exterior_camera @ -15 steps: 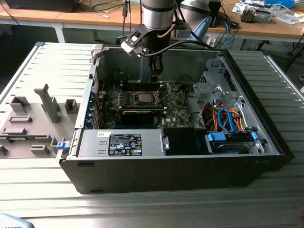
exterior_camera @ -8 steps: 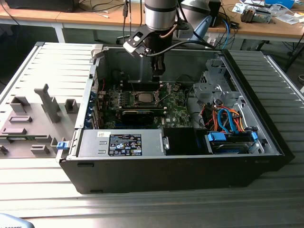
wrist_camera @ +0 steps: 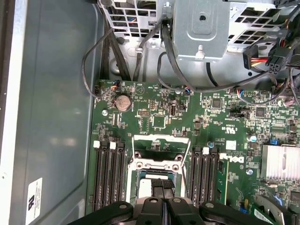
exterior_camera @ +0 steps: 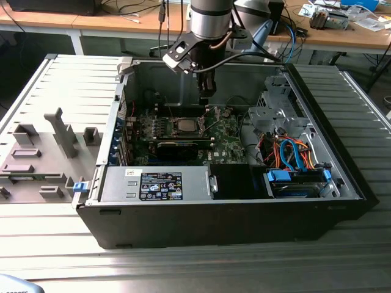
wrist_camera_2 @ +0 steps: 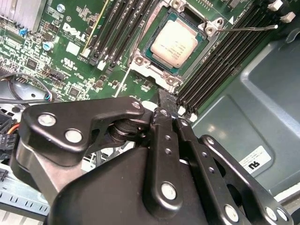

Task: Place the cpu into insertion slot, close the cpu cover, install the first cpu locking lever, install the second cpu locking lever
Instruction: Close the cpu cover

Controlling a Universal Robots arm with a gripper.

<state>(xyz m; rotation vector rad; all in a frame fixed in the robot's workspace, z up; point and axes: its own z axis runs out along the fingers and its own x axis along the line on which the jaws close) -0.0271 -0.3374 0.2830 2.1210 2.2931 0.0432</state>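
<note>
The cpu (wrist_camera_2: 176, 41), a square chip with a silvery top, lies in the insertion slot (wrist_camera_2: 209, 29) on the green motherboard (wrist_camera_2: 70, 65). The cpu cover (wrist_camera: 161, 139), a silvery frame with a window, looks tilted up at the socket's edge near my fingers. Two thin wire levers (wrist_camera_2: 248, 28) stick out unlatched beside the socket. My gripper (wrist_camera_2: 169, 105) hangs just above the socket's edge with its black fingers together and nothing between them. In the first wrist view the gripper (wrist_camera: 162, 187) overlaps part of the cpu (wrist_camera: 145, 187). The exterior view shows the gripper (exterior_camera: 205, 105) just behind the socket (exterior_camera: 185, 126).
Black memory slots (wrist_camera: 108, 173) flank the socket on both sides. A metal drive cage (wrist_camera: 201, 28) and loose cables (wrist_camera: 93, 61) lie beyond the board. The open case walls (exterior_camera: 116, 122) enclose everything, with a power supply (exterior_camera: 159, 185) in front. A grey fixture block (exterior_camera: 43, 152) sits at the exterior view's left.
</note>
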